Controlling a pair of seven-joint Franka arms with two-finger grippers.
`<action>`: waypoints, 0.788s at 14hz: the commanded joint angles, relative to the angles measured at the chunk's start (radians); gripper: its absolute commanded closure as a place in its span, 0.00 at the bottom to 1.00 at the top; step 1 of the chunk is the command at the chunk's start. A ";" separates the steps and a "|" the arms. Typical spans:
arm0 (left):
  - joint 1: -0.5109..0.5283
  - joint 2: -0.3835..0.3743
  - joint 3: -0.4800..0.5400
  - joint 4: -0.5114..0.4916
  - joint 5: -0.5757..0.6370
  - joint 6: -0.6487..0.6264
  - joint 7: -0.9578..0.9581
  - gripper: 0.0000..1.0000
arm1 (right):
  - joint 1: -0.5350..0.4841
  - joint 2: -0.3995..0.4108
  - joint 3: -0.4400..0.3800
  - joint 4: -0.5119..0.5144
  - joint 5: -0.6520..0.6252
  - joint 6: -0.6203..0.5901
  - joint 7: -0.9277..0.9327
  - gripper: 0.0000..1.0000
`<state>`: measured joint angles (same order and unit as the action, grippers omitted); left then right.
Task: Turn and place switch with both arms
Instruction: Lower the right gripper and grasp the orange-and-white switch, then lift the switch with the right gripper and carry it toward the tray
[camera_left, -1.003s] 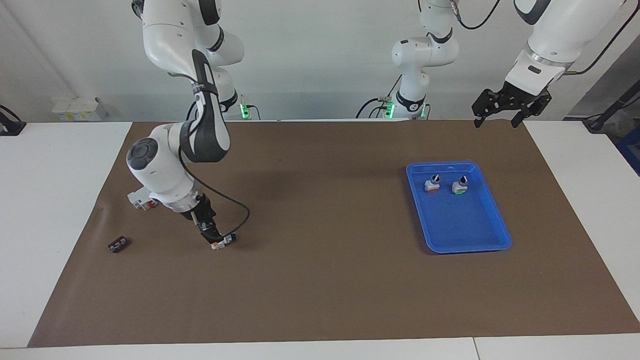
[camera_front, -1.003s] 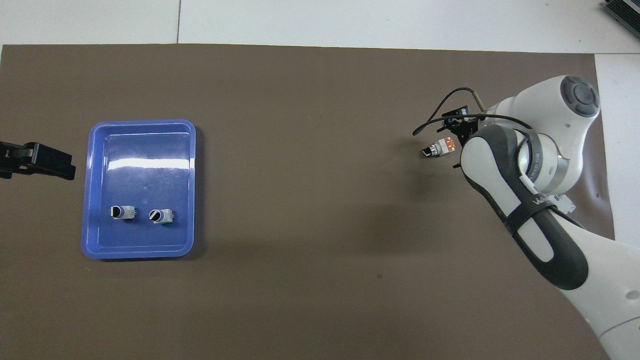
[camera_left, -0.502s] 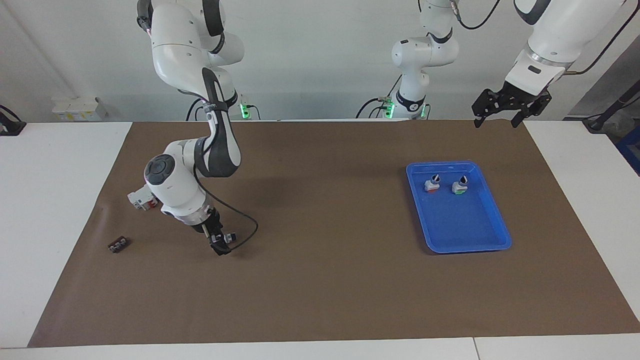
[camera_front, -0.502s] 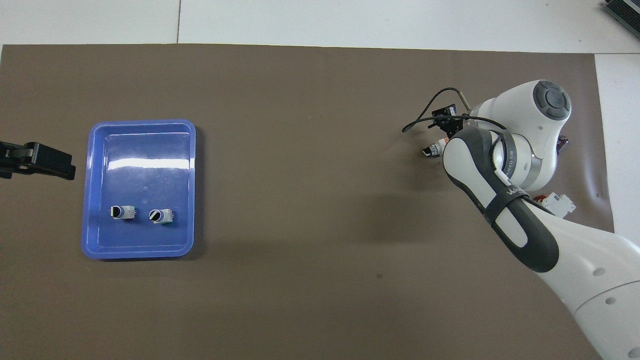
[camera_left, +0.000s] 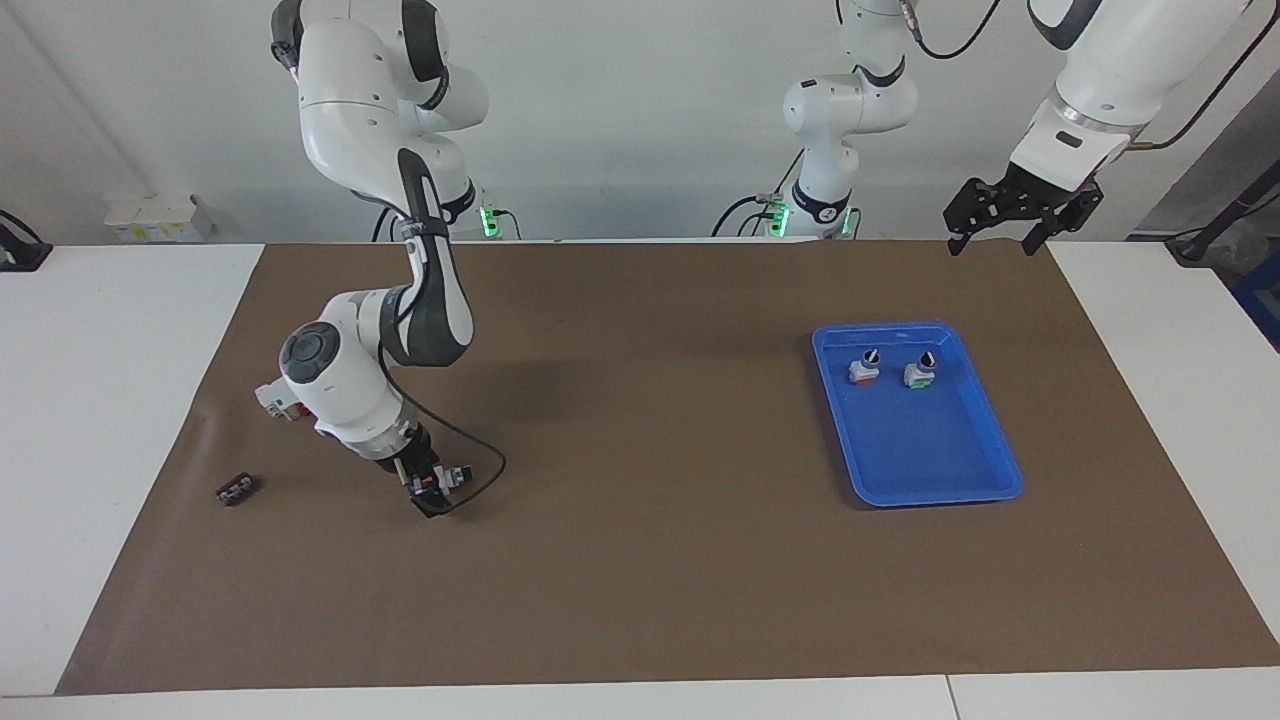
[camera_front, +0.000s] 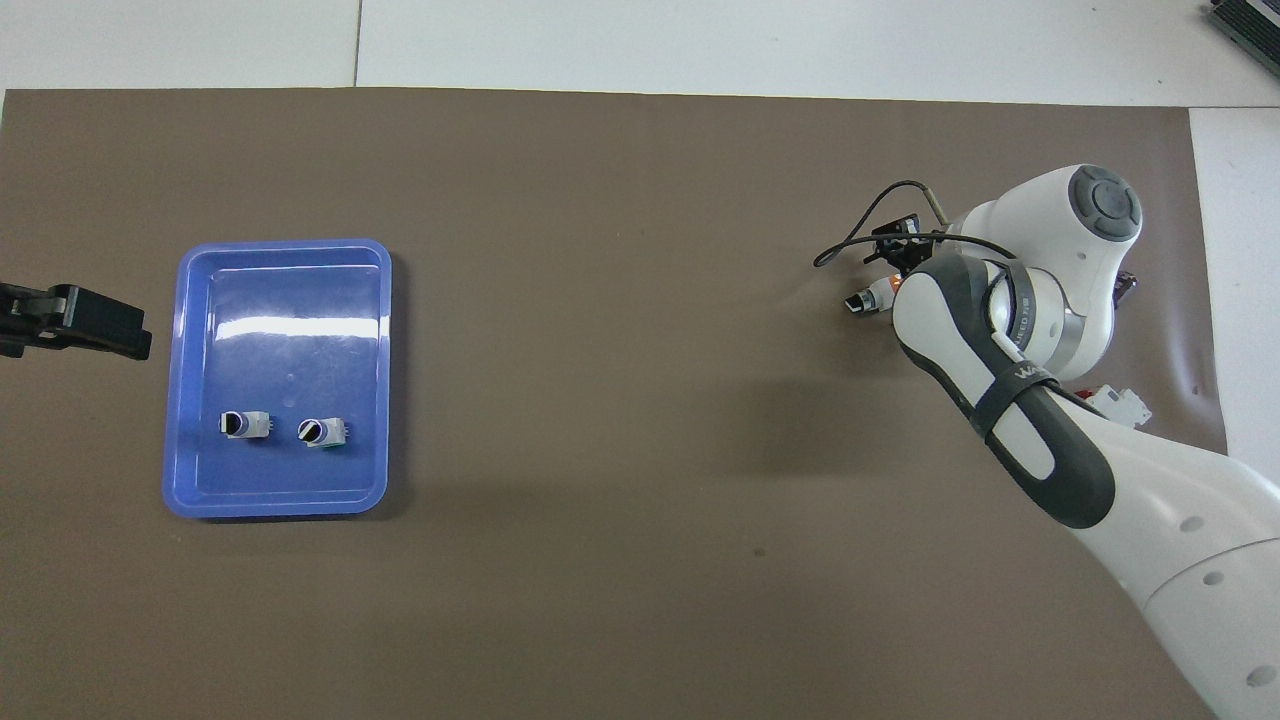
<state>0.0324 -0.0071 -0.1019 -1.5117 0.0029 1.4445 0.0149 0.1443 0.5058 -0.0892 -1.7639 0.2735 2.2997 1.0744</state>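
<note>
From across the table, the right gripper (camera_left: 432, 490) is down at the switch (camera_left: 458, 474) on the brown mat (camera_left: 640, 560); I cannot tell if it has pinched it. The left gripper (camera_left: 995, 232) waits open, well apart

From above, the switch (camera_front: 868, 298) lies flat, knob pointing toward the blue tray (camera_front: 195, 400)

**Right arm down low, left arm parked**

Standing here watching: the right arm (camera_left: 400, 300) is folded over hard, elbow up, wrist angled steeply down so the right gripper (camera_left: 432, 492) sits right at mat level toward its own end of the table. Can't really tell how its fingers stand from here. The left arm (camera_left: 1100, 80) just waits, raised, with the left gripper (camera_left: 990, 238) hanging with its fingers spread, pointing down.
</note>
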 joint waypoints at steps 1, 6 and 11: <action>0.000 -0.022 0.004 -0.022 0.000 -0.006 -0.009 0.00 | -0.023 0.007 0.008 0.009 0.048 0.001 0.006 1.00; 0.000 -0.022 0.004 -0.022 0.000 -0.006 -0.009 0.00 | -0.025 0.005 0.009 0.020 0.094 -0.026 -0.020 1.00; 0.000 -0.022 0.004 -0.022 0.000 -0.006 -0.009 0.00 | -0.054 -0.114 0.008 0.077 0.380 -0.277 -0.091 1.00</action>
<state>0.0324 -0.0071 -0.1019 -1.5117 0.0029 1.4443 0.0149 0.1168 0.4732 -0.0886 -1.6962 0.5769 2.1394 0.9990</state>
